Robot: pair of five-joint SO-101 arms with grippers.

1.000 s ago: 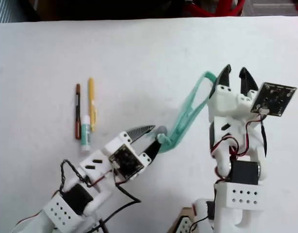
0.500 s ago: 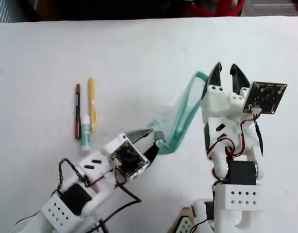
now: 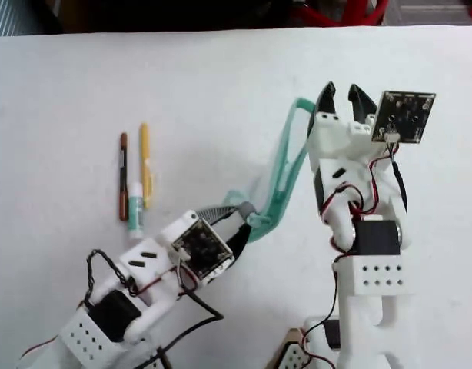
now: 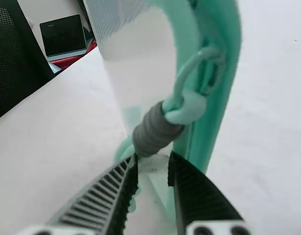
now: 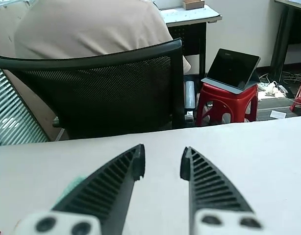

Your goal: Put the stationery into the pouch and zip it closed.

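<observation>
Three loose pieces of stationery on the white table [image 3: 221, 77], from the high camera: brown pen [image 3: 123, 175], yellow pen [image 3: 145, 163] just beside it, and short white-and-green stick [image 3: 135, 209] tucked between their near ends, all lying outside the teal pouch [image 3: 282, 192] and well apart from it. Stretched on a slant between the two arms, that pouch; cannot tell from here whether zipped. At its near end, the left gripper [image 3: 237, 218], right by the grey zipper pull [image 3: 242, 209]. At its far end, the right gripper [image 3: 340, 88], jaws parted, teal edge just beside one of them. From the left wrist camera: ribbed fingers [image 4: 111, 196] narrowly apart, a slim gap between the tips; grey pull's end right at that gap, touching or nearly touching one tip; cannot tell whether pressed from both sides. Beyond the pull, a teal cord loop [image 4: 187, 81] leading to the pouch's teal edge. From the right wrist camera: claw open, tips clearly apart with bare table between; sliver of teal pouch beside one finger; black mesh chair [image 5: 116, 93] and red stool [image 5: 226, 105] past the table's far edge.
</observation>
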